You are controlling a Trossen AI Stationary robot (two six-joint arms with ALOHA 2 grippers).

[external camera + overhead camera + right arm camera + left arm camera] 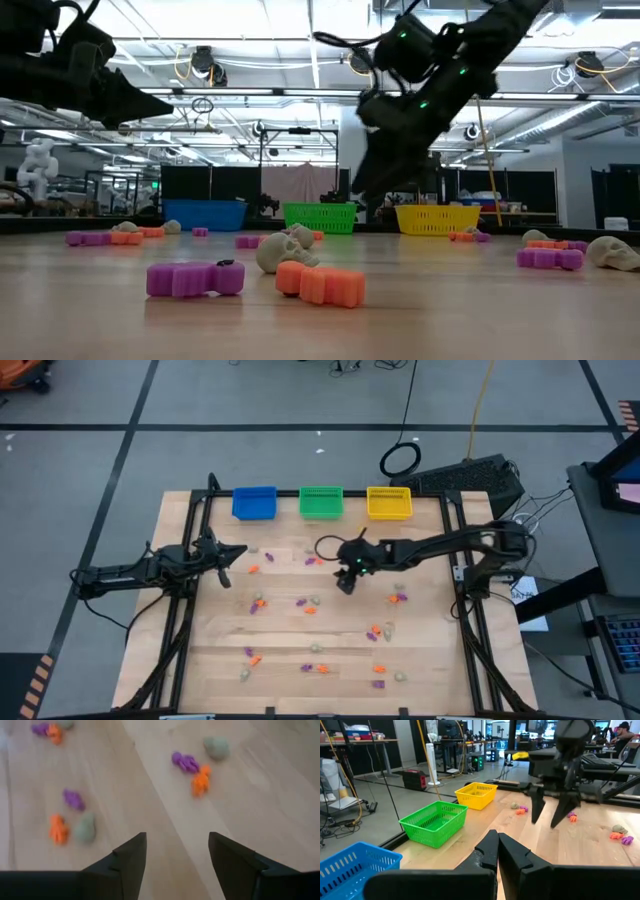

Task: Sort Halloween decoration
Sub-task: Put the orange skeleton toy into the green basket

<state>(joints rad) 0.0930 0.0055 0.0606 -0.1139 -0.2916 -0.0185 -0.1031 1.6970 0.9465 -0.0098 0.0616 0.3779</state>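
The Halloween decoration lies scattered over the wooden table [210,650]: tiny purple [300,601], orange [254,569] and pale beige-grey [259,600] trinkets, each resting flat on the boards. My right gripper [345,582] hangs over the table's middle, slanting down, open, with nothing between its fingers. Its wrist view shows the gap [177,840] above bare wood, a purple [185,762], orange [201,781] and grey [217,747] cluster ahead, and another trio [73,799] to one side. My left gripper [240,552] waits shut at the table's left edge, held level.
Along the far edge stand a blue bin [254,503], a green bin [321,501] and a yellow bin [389,502]. Dark frame rails [190,560] run along the table's sides. In the low view a skull [280,250], a purple piece [195,278] and an orange piece [325,285] lie near.
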